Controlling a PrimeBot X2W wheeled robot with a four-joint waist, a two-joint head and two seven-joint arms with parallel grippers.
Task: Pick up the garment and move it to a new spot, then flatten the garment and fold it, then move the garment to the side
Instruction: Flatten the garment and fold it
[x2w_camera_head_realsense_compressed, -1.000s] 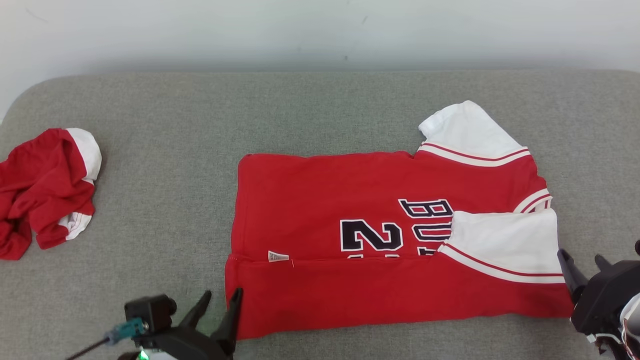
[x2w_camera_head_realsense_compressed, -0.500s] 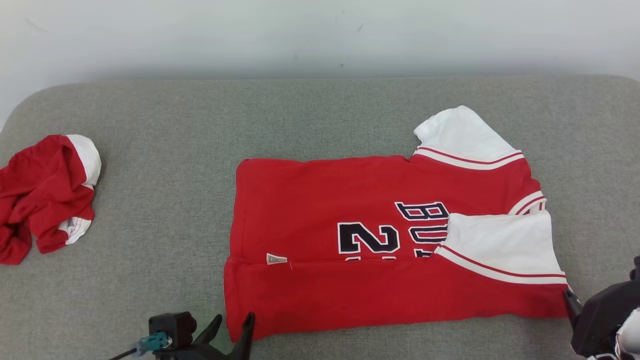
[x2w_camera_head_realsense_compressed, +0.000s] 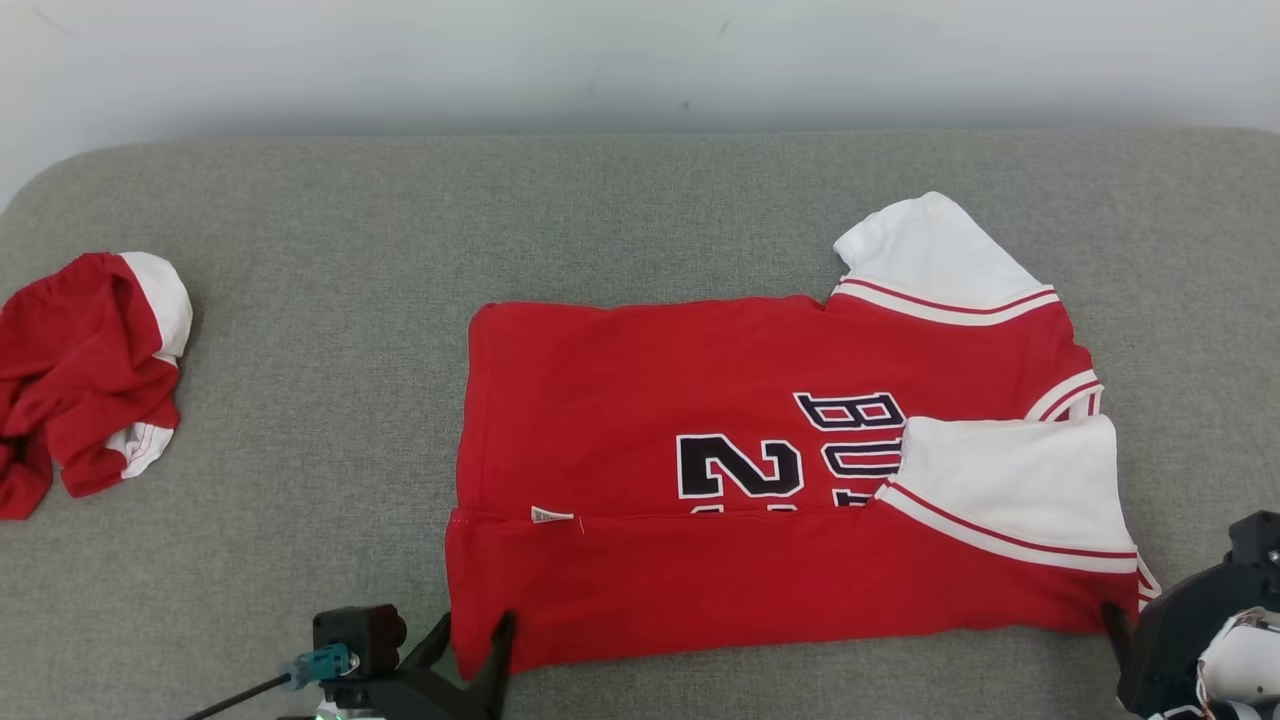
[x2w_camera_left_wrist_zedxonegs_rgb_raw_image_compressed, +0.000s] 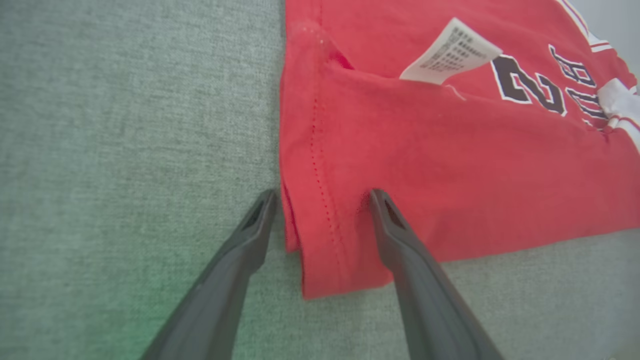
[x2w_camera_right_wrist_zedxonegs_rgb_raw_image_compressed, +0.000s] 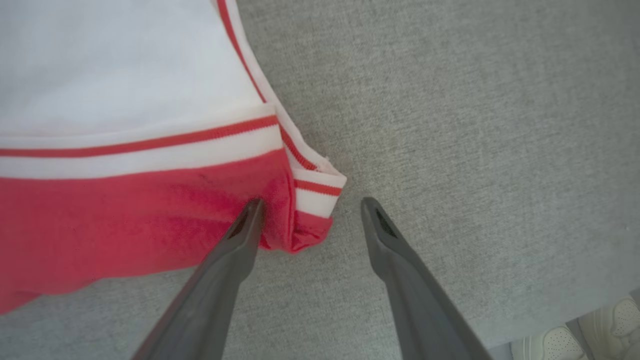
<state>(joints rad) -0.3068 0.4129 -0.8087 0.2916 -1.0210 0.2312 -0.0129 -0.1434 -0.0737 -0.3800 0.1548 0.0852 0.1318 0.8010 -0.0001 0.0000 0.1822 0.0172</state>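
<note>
wide left gripper (x2w_camera_left_wrist_zedxonegs_rgb_raw_image_compressed: 322, 193) astride garment (x2w_camera_left_wrist_zedxonegs_rgb_raw_image_compressed: 450, 150) corner

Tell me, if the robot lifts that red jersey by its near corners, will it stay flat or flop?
Probably flop: the jersey is thin cloth, folded over itself along the near edge, so the middle would likely sag between the left end effector and right end effector. It looks light. Pushed, it would likely bunch on the grey cushion rather than slide.
</note>
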